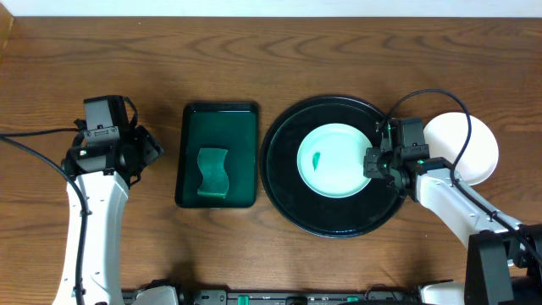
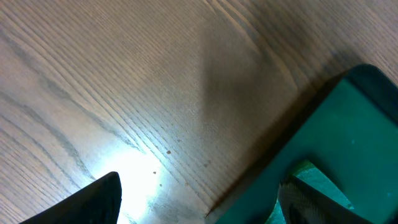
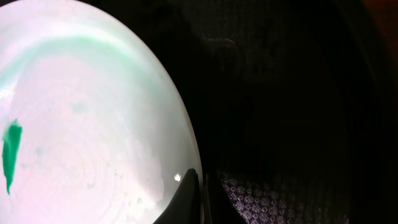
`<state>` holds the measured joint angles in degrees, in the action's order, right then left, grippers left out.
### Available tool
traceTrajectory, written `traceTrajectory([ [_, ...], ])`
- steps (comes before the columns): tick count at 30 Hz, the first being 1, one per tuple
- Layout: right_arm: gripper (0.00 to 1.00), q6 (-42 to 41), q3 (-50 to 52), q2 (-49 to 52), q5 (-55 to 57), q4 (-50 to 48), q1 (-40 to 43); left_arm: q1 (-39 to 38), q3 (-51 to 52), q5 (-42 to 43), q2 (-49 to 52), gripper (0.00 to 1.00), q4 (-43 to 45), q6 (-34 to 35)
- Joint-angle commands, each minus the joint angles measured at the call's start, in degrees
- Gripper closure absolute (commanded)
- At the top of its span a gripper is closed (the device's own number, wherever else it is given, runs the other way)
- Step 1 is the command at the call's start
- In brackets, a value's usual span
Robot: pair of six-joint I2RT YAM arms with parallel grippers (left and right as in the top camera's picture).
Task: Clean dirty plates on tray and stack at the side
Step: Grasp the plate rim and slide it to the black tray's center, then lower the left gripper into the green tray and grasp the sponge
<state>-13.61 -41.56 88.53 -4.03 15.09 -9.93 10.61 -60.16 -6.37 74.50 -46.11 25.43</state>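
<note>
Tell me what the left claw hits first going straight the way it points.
Probably the bare wooden table, right beside the green tray's edge; depth is unclear.

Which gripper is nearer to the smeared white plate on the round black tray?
Right. The right gripper sits at the right edge of the plate, over the black tray. The left gripper is far off to the left, beyond the green tray.
</note>
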Motion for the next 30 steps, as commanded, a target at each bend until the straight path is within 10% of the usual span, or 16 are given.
traceTrajectory([
  [1, 0.99, 0.35, 0.07, 0.26, 1.22, 0.13, 0.13, 0.24, -0.87, -0.33, -0.42, 0.19, -0.13, -0.31],
  [30, 0.91, 0.35, 0.09, 3.45, 2.91, -2.21, 0.09, 0.24, -0.87, -0.33, -0.42, 0.19, -0.13, -0.31],
])
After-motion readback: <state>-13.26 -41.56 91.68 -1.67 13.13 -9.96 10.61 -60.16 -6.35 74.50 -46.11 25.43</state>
